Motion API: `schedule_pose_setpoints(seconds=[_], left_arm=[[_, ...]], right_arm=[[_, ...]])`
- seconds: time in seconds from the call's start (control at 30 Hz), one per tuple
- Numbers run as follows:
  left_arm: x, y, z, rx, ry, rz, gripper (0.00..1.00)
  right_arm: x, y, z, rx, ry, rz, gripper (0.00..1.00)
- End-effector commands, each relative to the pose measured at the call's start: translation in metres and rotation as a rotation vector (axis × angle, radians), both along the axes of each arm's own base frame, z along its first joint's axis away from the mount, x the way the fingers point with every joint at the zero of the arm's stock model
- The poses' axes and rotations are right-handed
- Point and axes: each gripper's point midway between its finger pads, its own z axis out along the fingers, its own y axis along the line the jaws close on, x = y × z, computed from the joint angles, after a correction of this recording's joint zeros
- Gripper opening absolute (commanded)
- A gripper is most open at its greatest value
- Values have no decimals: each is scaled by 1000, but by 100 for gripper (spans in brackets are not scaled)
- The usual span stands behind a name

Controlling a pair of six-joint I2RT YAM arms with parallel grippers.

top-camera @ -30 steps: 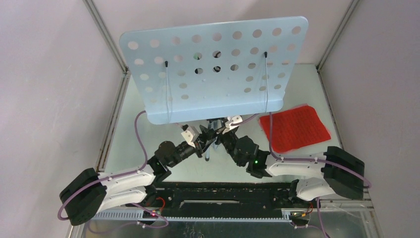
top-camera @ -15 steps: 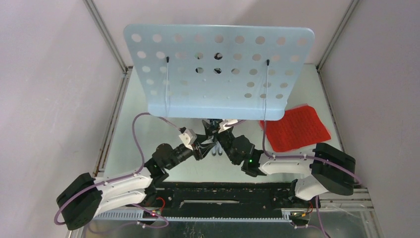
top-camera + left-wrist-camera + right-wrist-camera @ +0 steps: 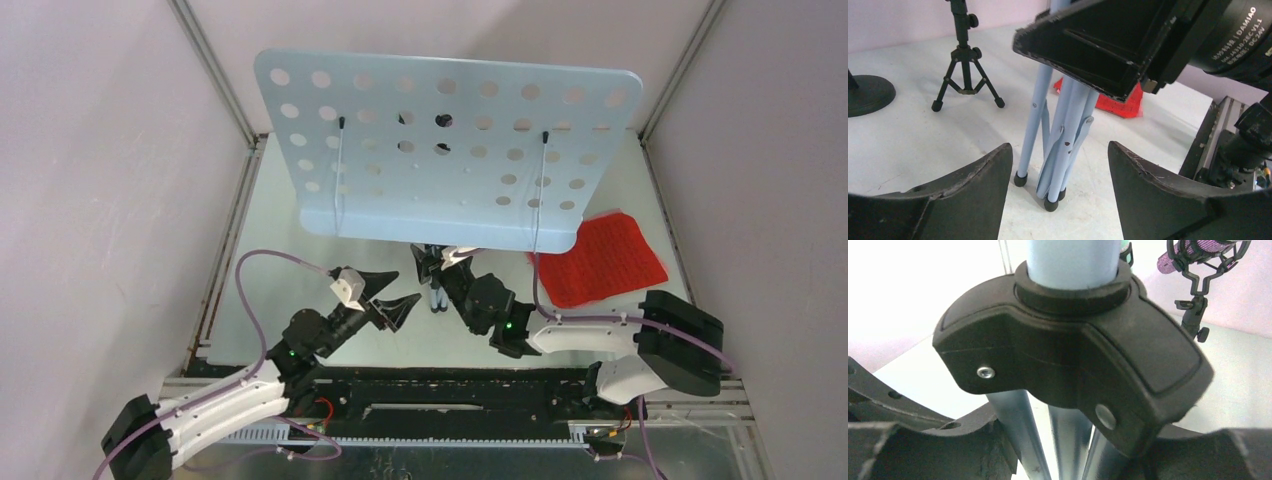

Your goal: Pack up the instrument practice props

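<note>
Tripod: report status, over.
Left tool open, clear of tripod. Right tool shut on tripod legs, music desk on top. Red cloth lies apart, nothing blocking.

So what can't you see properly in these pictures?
Top view: music desk covers most of the tripod.
Right wrist view: purple microphone cut off by the top edge.
Left wrist view: right gripper hides part of the red cloth; round black base cut by the left edge.
</note>
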Motion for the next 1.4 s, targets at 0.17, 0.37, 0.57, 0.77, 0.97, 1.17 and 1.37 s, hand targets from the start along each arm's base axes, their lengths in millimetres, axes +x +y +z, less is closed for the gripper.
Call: schedule_pose_setpoints(seconds=[0.17, 0.37, 0.57, 0.77, 0.97, 1.17, 1.37], left_arm=[[-1, 10, 11, -84, 32, 36, 76], [-6, -11, -1, -13, 45, -58, 84], [-10, -39, -2, 47, 13, -115, 98], [-10, -36, 4, -10, -35, -39, 100], [-19, -33, 8, -59, -43, -42, 100], [-12, -27, -8, -42, 6, 10, 100], [-2, -22, -27, -13, 54, 80, 99]], right_arm=[[-12, -26, 19, -2, 59, -21, 0], [-22, -24, 53, 96, 65, 36, 0], [-30, 0, 76, 84, 68, 101, 0], [-40, 32, 91, 84, 120, 221, 0], [-41, 59, 101, 114, 179, 332, 0], [-38, 76, 115, 175, 215, 428, 0], [-57, 107, 113, 94, 272, 645, 0]])
